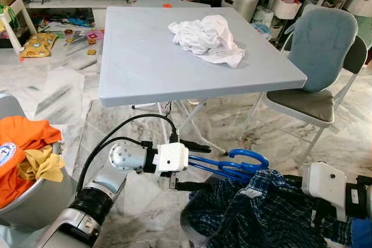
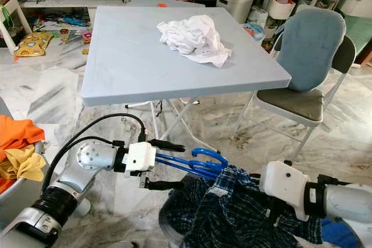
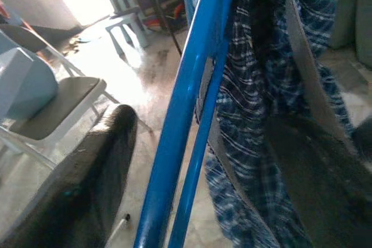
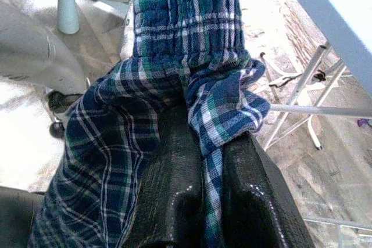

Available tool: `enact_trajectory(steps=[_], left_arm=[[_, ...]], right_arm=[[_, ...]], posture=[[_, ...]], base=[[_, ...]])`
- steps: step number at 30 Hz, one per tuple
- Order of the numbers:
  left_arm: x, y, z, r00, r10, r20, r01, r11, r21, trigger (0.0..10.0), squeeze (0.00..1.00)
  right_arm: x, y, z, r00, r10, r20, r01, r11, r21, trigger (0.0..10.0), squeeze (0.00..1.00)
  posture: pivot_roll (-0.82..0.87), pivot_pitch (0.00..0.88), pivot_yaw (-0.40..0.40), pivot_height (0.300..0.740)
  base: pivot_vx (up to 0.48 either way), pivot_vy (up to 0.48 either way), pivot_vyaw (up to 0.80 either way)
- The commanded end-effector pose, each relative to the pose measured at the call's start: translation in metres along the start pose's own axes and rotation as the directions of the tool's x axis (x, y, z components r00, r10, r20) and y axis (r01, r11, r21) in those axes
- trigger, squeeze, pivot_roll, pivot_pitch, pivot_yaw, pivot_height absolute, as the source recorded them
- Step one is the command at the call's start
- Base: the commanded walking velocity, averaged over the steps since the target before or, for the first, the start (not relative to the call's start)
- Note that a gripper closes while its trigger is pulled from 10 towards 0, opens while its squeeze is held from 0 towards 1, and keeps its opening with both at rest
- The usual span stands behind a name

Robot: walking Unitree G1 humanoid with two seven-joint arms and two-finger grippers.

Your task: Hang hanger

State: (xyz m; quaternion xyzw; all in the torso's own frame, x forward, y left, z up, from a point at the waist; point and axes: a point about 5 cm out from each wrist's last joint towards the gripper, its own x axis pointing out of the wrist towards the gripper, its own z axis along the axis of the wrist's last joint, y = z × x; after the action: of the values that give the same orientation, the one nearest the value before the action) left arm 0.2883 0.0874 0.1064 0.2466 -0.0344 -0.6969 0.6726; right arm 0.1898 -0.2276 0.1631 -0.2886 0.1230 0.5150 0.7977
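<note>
Best done by keeping the plaid garment [image 1: 261, 213] from dragging while the blue hanger [image 1: 229, 165] is worked into it or lifted clear; judged mid-step, with nothing hung yet and no rail in sight. Largest hazard ahead: grey folding table [image 1: 139, 68], its near edge just above and beyond both arms, its crossed legs right behind the hanger, so any lift forward risks a knock. To the right, padded chair [image 1: 317, 68] narrowing the room on that side; to the left, laundry basket [image 1: 35, 201] heaped with orange cloth, near the left elbow. Freest room straight up and back toward the body. Left gripper [image 1: 197, 166] spread, fingers either side of the blue bars without squeezing them, in the left wrist view. Right gripper [image 4: 209, 196] clamped on a fold of plaid. White cloth [image 1: 206, 39] crumpled on the tabletop, well apart.
</note>
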Motion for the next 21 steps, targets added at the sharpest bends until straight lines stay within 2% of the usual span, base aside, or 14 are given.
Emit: enact_trajectory(steps=[1, 8, 10, 11, 12, 14, 15, 18, 19, 21], left_arm=[[-0.001, 0.008, 0.004, 1.000, -0.012, -0.001, 0.012, 1.000, 0.011, 0.0, 0.00], [-0.003, 0.016, 0.004, 1.000, -0.015, 0.007, 0.016, 0.999, -0.050, 0.0, 0.00], [-0.003, 0.016, 0.004, 1.000, -0.028, -0.001, 0.028, 0.999, -0.045, 0.0, 0.00], [-0.003, 0.016, 0.004, 0.999, -0.033, -0.004, 0.033, 0.999, -0.041, 0.4, 0.00], [-0.003, 0.016, 0.004, 0.999, -0.037, -0.004, 0.037, 0.998, -0.042, 0.0, 0.00], [-0.003, 0.016, 0.004, 0.999, -0.042, -0.004, 0.041, 0.998, -0.045, 0.0, 0.00], [-0.003, 0.017, 0.004, 0.999, -0.045, -0.003, 0.045, 0.998, -0.047, 0.4, 0.00], [-0.002, 0.018, 0.005, 0.998, -0.055, -0.007, 0.055, 0.998, -0.042, 0.0, 0.00], [-0.002, 0.018, 0.005, 0.998, -0.068, -0.016, 0.067, 0.997, -0.035, 1.1, 0.00], [-0.001, 0.018, 0.006, 0.997, -0.077, -0.017, 0.076, 0.997, -0.028, 1.1, 0.00]], right_arm=[[-0.001, 0.003, 0.007, 0.998, 0.056, 0.001, -0.056, 0.997, -0.048, 10.0, 0.00], [0.002, 0.007, 0.006, 0.997, 0.075, -0.017, -0.076, 0.995, -0.064, 10.0, 0.00], [0.002, 0.007, 0.006, 0.997, 0.080, -0.016, -0.081, 0.995, -0.061, 10.0, 0.00], [0.002, 0.007, 0.006, 0.997, 0.080, -0.017, -0.081, 0.995, -0.061, 10.0, 0.00], [0.002, 0.007, 0.006, 0.997, 0.079, -0.022, -0.080, 0.995, -0.064, 10.0, 0.00], [0.002, 0.007, 0.003, 0.996, 0.080, -0.039, -0.082, 0.994, -0.070, 10.0, 0.00], [0.002, 0.007, 0.002, 0.996, 0.079, -0.047, -0.082, 0.994, -0.075, 10.0, 0.00], [0.002, 0.007, 0.001, 0.996, 0.076, -0.050, -0.080, 0.994, -0.077, 10.0, 0.00], [0.003, 0.007, 0.001, 0.996, 0.075, -0.046, -0.078, 0.994, -0.076, 10.0, 0.00], [0.005, 0.007, 0.001, 0.995, 0.076, -0.058, -0.081, 0.993, -0.089, 10.0, 0.00]], posture=[[0.00, 0.000, -0.108, 0.740], [0.00, 0.000, -0.109, 0.740], [0.00, 0.000, -0.109, 0.740], [0.00, 0.000, -0.109, 0.740], [0.00, 0.000, -0.109, 0.740], [0.00, 0.000, -0.110, 0.740], [0.00, 0.000, -0.110, 0.740], [0.00, 0.000, -0.108, 0.740], [0.00, 0.000, -0.109, 0.740], [0.00, 0.000, -0.109, 0.740]], base=[[0.000, 0.000, 0.00], [0.000, 0.000, 0.00], [0.000, 0.000, 0.00], [0.000, 0.000, 0.00], [0.000, 0.000, 0.00], [0.000, 0.000, 0.00], [0.000, 0.000, 0.00], [0.000, 0.000, 0.00], [0.000, 0.000, 0.00], [0.000, 0.000, 0.00]])
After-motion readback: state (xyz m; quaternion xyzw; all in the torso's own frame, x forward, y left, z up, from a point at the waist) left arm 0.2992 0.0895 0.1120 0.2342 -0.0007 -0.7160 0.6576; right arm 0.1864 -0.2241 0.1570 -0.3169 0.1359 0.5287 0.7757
